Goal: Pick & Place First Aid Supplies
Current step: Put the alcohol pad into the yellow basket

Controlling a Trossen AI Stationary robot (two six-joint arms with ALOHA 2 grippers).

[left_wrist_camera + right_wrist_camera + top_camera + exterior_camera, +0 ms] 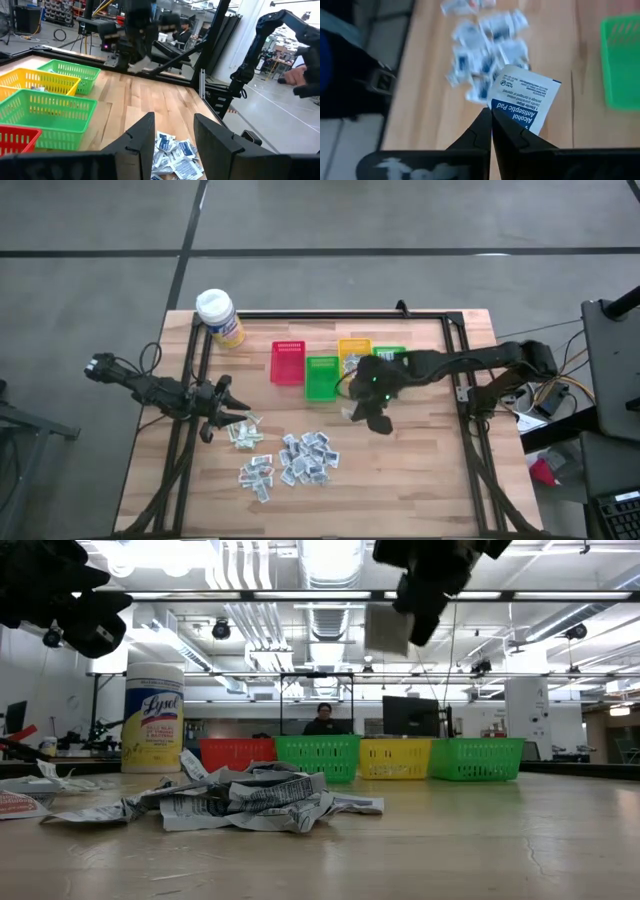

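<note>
The first aid supplies [290, 457] lie in a loose heap of small white-and-blue packets on the wooden table, near its front; they also show in the low view [250, 798]. My right gripper [491, 114] is raised above the table to the right of the heap, shut on one white packet with a blue band [522, 97]. In the low view that packet [388, 628] hangs high under the gripper [425, 595]. My left gripper [172, 135] waits at the table's left, open and level, with packets [175, 156] on the table beyond it. My right gripper pinches the packet between its two fingertips at the blue-banded end [504, 111], near one corner. The fingers slant downward from the table's right side. The packet is lifted clear of the table and juts out past the fingertips, flat and unfolded.
Small bins stand in a row at mid-table: a red bin [288, 363], a green bin [321, 377], a yellow bin [354, 352] and a second green bin [390, 357]. A yellow bottle with a white cap [218, 315] stands at the far left corner. Bare wood lies right of the heap.
</note>
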